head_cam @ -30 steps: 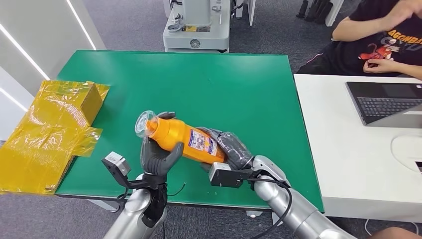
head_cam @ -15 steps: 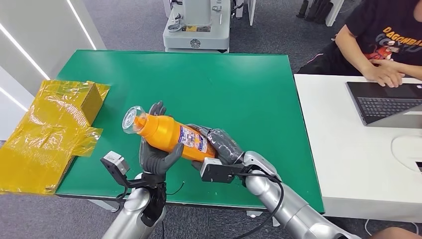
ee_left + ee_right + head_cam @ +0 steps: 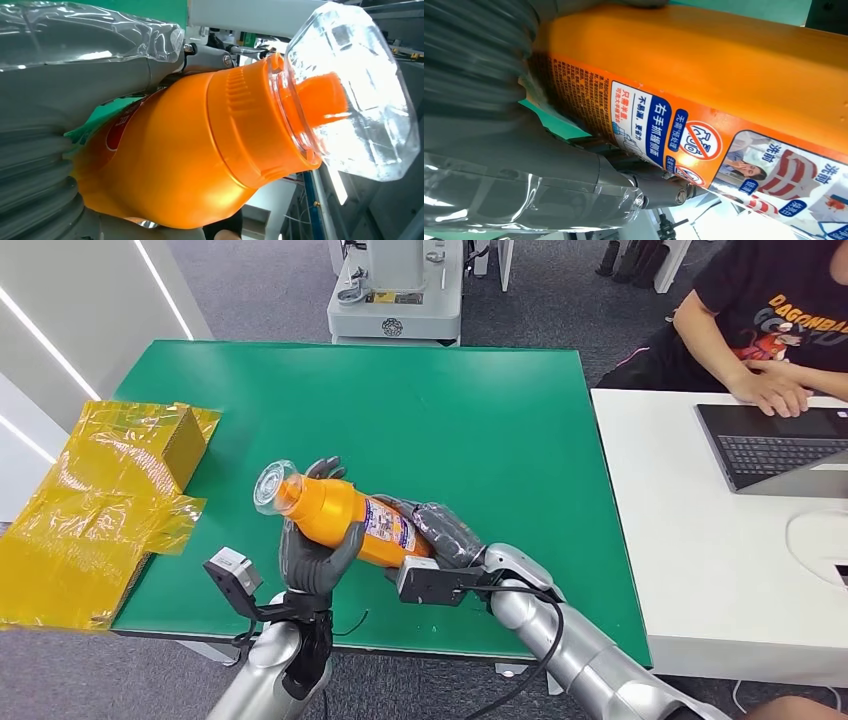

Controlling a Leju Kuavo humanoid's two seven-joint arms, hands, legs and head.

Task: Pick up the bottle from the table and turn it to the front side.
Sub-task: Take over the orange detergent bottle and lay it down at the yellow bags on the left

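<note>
An orange bottle (image 3: 340, 517) with a clear cap (image 3: 272, 487) and a printed label lies tilted above the near part of the green table (image 3: 400, 410), cap toward the left. My left hand (image 3: 313, 550) grips its shoulder, fingers wrapped around from below. My right hand (image 3: 445, 535) holds the base end. The left wrist view shows the orange bottle (image 3: 200, 150) and its clear cap (image 3: 355, 95) close up. The right wrist view shows the bottle's label (image 3: 684, 135) with small print and pictures.
A box wrapped in yellow film (image 3: 100, 500) lies at the table's left edge. A person (image 3: 780, 330) sits at a white desk (image 3: 720, 560) on the right with a laptop (image 3: 775, 445). A grey machine base (image 3: 395, 290) stands beyond the table.
Both hands have shifted the bottle slightly, with the cap end a little lower than half a second ago. The person's hand has come down to the laptop.
</note>
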